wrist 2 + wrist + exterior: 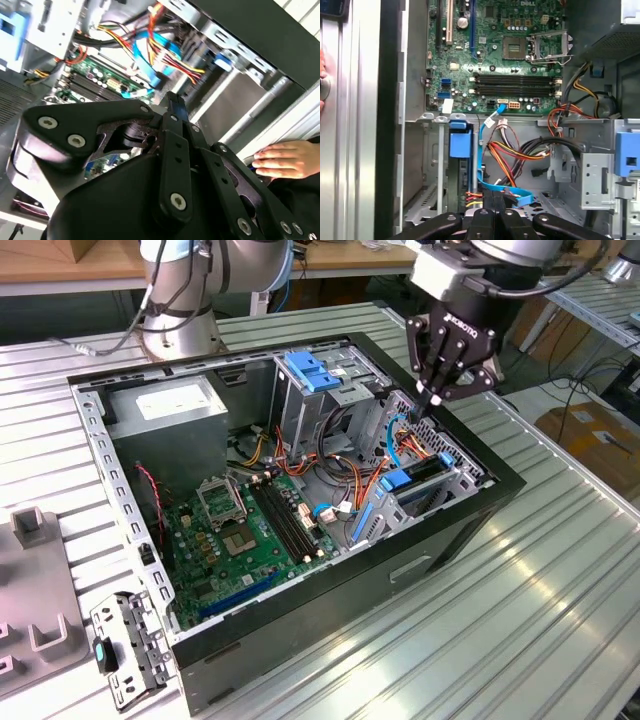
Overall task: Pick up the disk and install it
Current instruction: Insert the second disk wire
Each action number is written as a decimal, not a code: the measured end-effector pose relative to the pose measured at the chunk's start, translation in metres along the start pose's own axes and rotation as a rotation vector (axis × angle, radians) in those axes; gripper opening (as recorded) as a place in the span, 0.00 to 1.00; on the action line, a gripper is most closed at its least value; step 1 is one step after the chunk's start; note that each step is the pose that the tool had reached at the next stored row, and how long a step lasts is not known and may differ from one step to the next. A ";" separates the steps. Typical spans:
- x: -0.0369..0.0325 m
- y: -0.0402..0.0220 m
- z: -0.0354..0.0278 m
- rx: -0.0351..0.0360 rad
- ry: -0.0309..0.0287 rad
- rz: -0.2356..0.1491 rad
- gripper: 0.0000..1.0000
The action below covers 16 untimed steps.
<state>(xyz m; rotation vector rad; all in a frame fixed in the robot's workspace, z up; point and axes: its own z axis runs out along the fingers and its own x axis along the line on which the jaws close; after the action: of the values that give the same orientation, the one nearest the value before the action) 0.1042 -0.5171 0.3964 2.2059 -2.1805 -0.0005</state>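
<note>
The disk [422,472] stands on edge in a slot of the lower drive cage, at the exterior view's right side of the open computer case. Its blue side rail [459,145] and dark edge show in the first wrist view. My gripper [437,397] hangs just above that cage, over the blue data cable [492,187] and the orange wires. Its fingers are shut on the black end of the blue data cable. In both wrist views the shut fingertips [172,98] point down toward the cables. The gripper [493,197] is apart from the disk.
The motherboard [250,530] fills the case floor, with a grey power-supply box [165,405] at the back. A blue bracket [312,370] tops the upper drive cage. A person's hand [285,160] rests on the table beside the case wall. A metal panel [125,645] lies beside a grey fixture.
</note>
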 end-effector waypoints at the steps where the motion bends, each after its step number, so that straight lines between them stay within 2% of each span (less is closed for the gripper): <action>1: -0.0045 -0.0009 0.0000 -0.0014 0.0013 0.000 0.11; 2: -0.0081 -0.0020 -0.0002 -0.0029 0.0030 0.000 0.11; 3: -0.0132 -0.0036 -0.0003 -0.0060 0.0074 0.000 0.11; 4: -0.0179 -0.0049 0.0001 -0.0084 0.0161 0.000 0.11; 5: -0.0255 -0.0063 0.0015 -0.0105 0.0378 0.001 0.11; 7: -0.0312 -0.0072 0.0038 -0.0110 0.0638 0.002 0.11; 8: -0.0320 -0.0073 0.0047 -0.0112 0.0749 0.002 0.11; 9: -0.0324 -0.0073 0.0056 -0.0113 0.0814 0.002 0.11; 10: -0.0331 -0.0074 0.0075 -0.0114 0.0931 0.003 0.11; 11: -0.0336 -0.0074 0.0084 -0.0115 0.0985 0.003 0.17; 12: -0.0342 -0.0074 0.0093 -0.0115 0.1048 0.003 0.17; 13: -0.0351 -0.0075 0.0110 -0.0116 0.1161 0.004 0.24; 14: -0.0358 -0.0075 0.0123 -0.0118 0.1295 0.004 0.24; 15: -0.0361 -0.0075 0.0123 -0.0120 0.1477 0.005 0.24; 16: -0.0361 -0.0075 0.0121 -0.0122 0.1589 0.005 0.24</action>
<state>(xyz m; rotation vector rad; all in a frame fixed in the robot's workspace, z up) 0.1110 -0.4812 0.3830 2.1145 -2.0961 0.1557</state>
